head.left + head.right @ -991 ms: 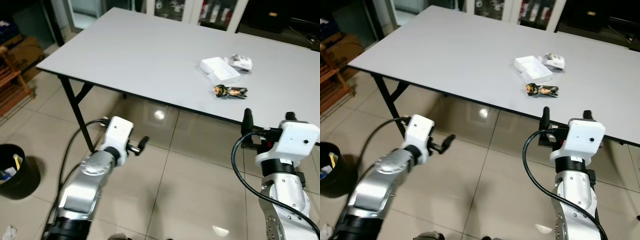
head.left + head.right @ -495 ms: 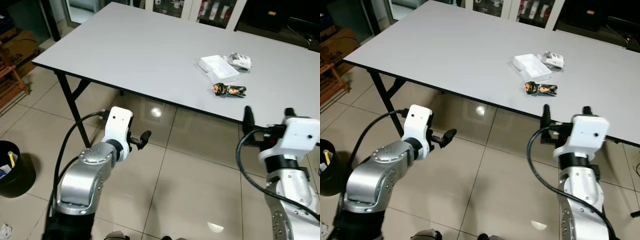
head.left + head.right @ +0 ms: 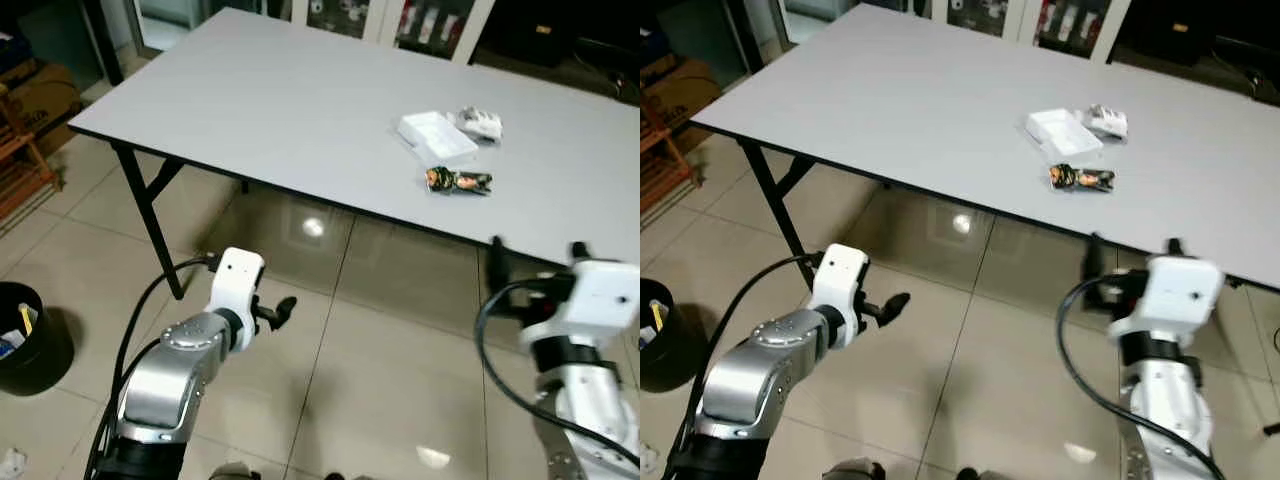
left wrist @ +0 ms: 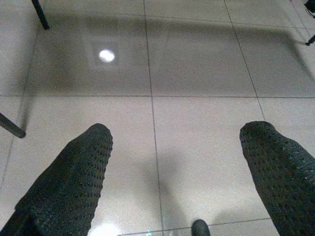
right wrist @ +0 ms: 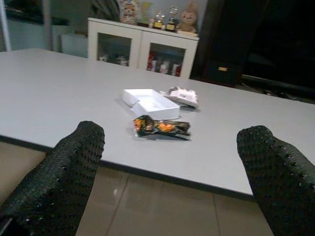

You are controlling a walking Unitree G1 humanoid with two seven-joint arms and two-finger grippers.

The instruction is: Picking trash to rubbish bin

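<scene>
A: Where is the snack wrapper point(image 5: 161, 127)?
B: On the worktop point(image 3: 300, 110), at 12 o'clock from the right gripper point(image 5: 172, 196), lying sideways.
A: Fingers?
B: Both grippers' fingers are wide, holding nothing. The right is nearer.

both arms are brushed silver with rounded housings and a white block-shaped wrist module. a black cable loops from each wrist back along the forearm. the left gripper point(image 4: 177, 162) and right gripper point(image 5: 172, 162) carry long black fingers point(image 4: 69, 187) with a dimpled, rubbery pad texture.
</scene>
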